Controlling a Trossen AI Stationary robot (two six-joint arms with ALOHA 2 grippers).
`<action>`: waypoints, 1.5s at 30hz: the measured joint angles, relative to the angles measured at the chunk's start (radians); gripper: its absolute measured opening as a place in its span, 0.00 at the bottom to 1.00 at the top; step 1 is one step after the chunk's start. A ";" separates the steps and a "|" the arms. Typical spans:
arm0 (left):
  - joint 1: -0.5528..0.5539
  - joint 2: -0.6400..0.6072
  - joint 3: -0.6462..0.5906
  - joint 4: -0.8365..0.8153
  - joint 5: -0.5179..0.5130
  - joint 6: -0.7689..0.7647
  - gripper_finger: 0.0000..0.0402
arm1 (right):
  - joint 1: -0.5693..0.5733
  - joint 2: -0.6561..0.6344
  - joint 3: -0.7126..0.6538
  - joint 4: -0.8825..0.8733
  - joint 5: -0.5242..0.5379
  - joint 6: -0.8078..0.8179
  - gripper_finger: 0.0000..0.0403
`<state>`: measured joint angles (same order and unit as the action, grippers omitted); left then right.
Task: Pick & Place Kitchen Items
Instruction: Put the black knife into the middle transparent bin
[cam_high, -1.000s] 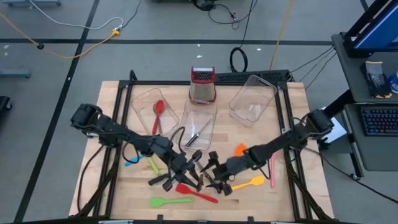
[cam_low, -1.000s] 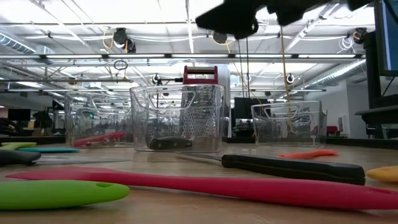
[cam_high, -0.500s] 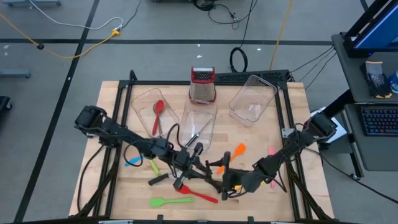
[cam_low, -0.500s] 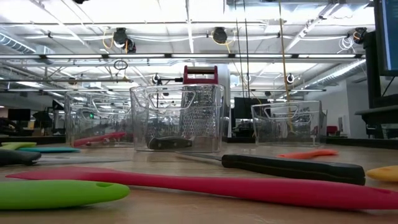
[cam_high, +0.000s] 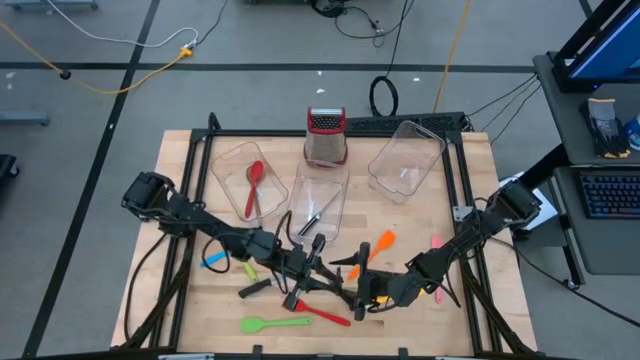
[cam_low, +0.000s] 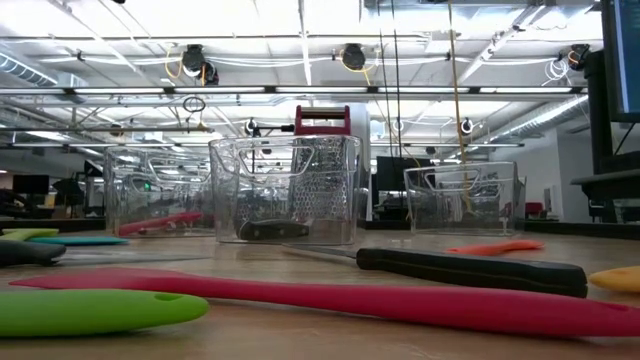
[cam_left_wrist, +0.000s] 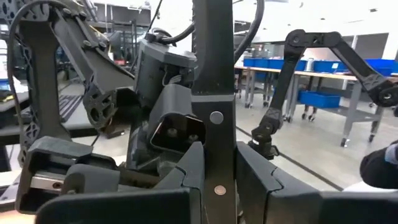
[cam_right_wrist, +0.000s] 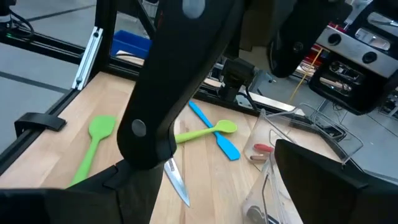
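A knife's black riveted handle (cam_left_wrist: 214, 93) stands between the fingers of my left gripper (cam_left_wrist: 214, 202), which is shut on it above the table's near middle (cam_high: 303, 280). My right gripper (cam_high: 360, 293) faces it from the right and is open. In the right wrist view the same handle (cam_right_wrist: 174, 74) crosses just in front of my right gripper (cam_right_wrist: 205, 180), with a steel blade tip (cam_right_wrist: 177, 182) showing under it. On the table lie a red spatula (cam_high: 318, 313), a green spatula (cam_high: 270, 323), another black-handled knife (cam_high: 253, 289) and an orange spatula (cam_high: 370, 248). My left gripper pinches the knife's handle (cam_left_wrist: 214, 186) between its two fingers, at a rivet. The handle rises about upright out of the hold and is clear of the table. My right gripper's fingers stand wide to either side of the handle's end (cam_right_wrist: 144, 155); I cannot tell whether one finger touches it.
Three clear tubs stand at the back: the left one (cam_high: 232, 165) holds a red spoon (cam_high: 253, 185), the middle one (cam_high: 320, 195) holds a knife, and the right one (cam_high: 405, 160) is tilted. A grater (cam_high: 326, 135) stands behind them. Blue (cam_high: 213, 261) and yellow-green (cam_high: 245, 267) utensils lie at the left.
My right gripper has risen a little and turned to point at the left gripper, then kept nearly still, its jaws wide throughout. My left gripper has turned a little with the knife. The dark gripper parts at the top of the low view have gone.
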<state>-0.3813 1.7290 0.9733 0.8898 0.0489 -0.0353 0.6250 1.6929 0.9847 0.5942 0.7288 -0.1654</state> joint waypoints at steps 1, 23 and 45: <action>-0.003 0.000 0.000 -0.003 -0.010 0.002 0.12 | 0.000 0.000 0.000 0.004 0.000 -0.001 0.73; -0.011 0.002 -0.001 -0.078 -0.121 0.060 0.12 | -0.036 0.000 0.001 0.028 -0.156 0.125 0.72; -0.005 0.001 0.001 -0.135 -0.125 0.037 0.12 | -0.058 0.000 0.001 -0.059 -0.159 0.233 0.15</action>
<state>-0.3859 1.7298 0.9741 0.7546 -0.0756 0.0015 0.5671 1.6924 0.9855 0.5354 0.5694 0.0673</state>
